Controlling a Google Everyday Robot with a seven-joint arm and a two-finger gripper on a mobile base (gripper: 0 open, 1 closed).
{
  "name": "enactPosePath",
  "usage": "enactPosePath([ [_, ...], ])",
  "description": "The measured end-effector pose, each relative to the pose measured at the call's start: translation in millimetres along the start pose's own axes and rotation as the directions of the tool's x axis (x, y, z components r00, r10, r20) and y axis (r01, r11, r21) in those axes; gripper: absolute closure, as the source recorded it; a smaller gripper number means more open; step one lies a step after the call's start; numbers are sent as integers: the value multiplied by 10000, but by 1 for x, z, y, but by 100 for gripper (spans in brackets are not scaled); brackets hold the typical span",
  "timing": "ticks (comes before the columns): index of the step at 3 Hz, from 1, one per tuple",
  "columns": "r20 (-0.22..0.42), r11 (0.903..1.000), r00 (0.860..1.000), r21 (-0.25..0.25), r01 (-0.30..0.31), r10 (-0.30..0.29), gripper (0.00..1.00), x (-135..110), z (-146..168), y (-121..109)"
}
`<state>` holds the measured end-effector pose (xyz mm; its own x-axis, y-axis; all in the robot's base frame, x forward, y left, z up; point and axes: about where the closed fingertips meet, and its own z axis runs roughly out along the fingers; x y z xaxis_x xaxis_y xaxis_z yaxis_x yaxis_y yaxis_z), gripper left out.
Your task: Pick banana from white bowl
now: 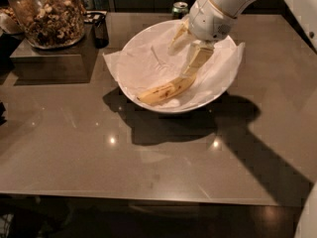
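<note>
The banana [166, 89], yellow with brown speckles, lies in the front part of the white bowl [130, 49], on the crinkled white paper lining [148, 63]. The bowl stands at the back middle of the brown table. My gripper [182, 57] reaches down into the bowl from the upper right, fingers spread open and empty. The lower finger [197, 61] points down at the banana's right end, its tip at or just above it. The other finger [177, 33] is over the back of the bowl.
A glass jar of nuts [47, 14] stands on a dark raised block [49, 58] at the back left, with a dark cup [100, 28] beside it. A green can [180, 8] stands behind the bowl. The table's front edge [148, 200] runs along the bottom.
</note>
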<state>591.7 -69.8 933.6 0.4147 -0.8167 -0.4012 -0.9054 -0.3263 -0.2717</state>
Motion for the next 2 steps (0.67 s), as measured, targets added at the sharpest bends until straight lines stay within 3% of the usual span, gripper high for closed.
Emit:
enactPosePath([
  [2, 1034, 9975, 9942, -671, -239, 308, 47, 22, 48, -6],
])
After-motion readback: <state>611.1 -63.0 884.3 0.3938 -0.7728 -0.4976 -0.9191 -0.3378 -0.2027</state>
